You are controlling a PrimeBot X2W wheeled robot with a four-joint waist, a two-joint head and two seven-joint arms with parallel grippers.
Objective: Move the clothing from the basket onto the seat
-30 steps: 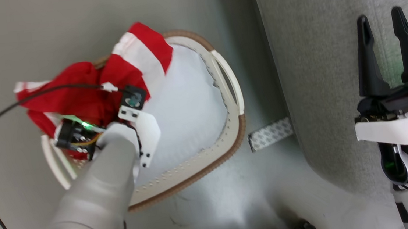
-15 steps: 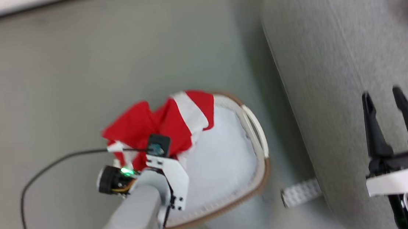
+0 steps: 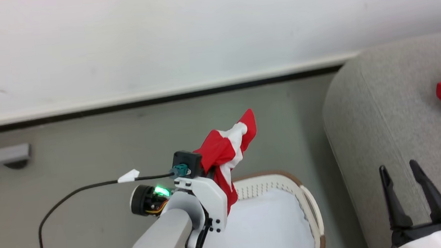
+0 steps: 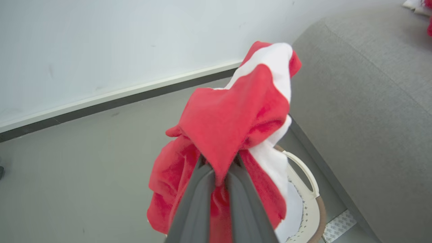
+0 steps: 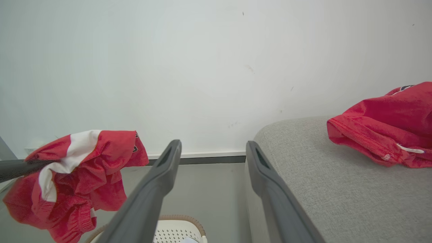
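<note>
Now: left claw (image 4: pixel 219 167) clenched on a thin fold of red garment (image 4: pixel 236 114), loose cloth draped round it; basket (image 3: pixel 268 185) below it, seat (image 3: pixel 383 117) to its right. Risk: fold slips mid-swing, or hanging hem snags the rim. Right claw (image 3: pixel 402 172) spread, empty.

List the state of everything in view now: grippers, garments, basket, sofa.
Basket: upright on the floor, white pad inside, no red cloth visible in it.
Sofa: beside the basket, mostly bare.
Held garment: bunched, hanging in the air above the basket.
Second garment: lying crumpled on the sofa.
Left gripper: shut on the held garment.
Right gripper: open, empty.
</note>
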